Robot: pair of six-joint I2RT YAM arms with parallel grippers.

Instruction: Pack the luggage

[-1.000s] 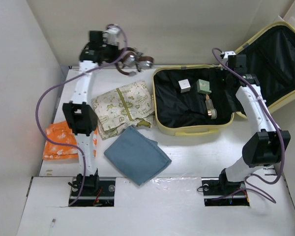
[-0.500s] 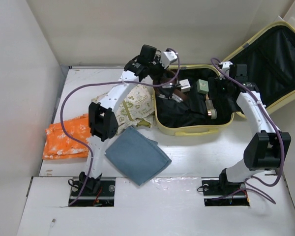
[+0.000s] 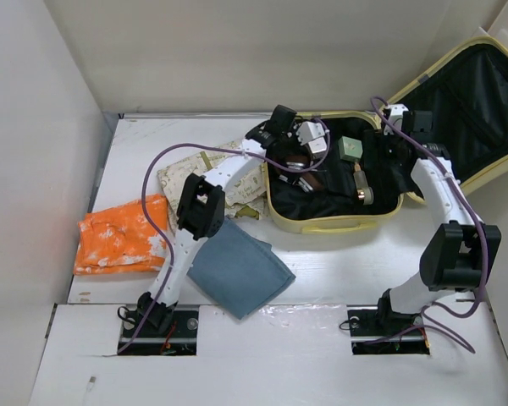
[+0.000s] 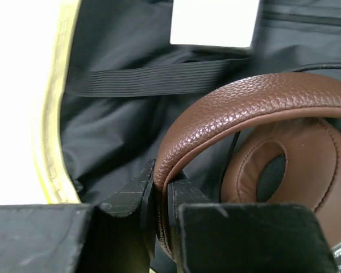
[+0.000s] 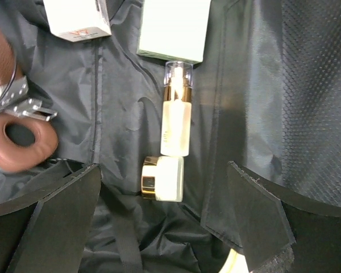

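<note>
Left arm [image 3: 229, 173] stretched toward 1 o'clock, left claw [image 4: 159, 190] pinching headphones [image 4: 256, 102]. Right arm [image 3: 436, 190] reaching 12 o'clock, right claw [image 5: 163, 168] spread wide.

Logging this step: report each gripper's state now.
Left gripper: shut on the headphones.
Right gripper: open, holding nothing.

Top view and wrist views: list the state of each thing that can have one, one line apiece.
luggage: open, lid tilted back.
left pincer: shut on the headphones' headband.
headphones: held over the luggage lining.
right pincer: open, empty.
pump bottle: lying flat, clear cap on.
jar: lying on its side.
blue cloth: folded, outside the luggage.
</note>
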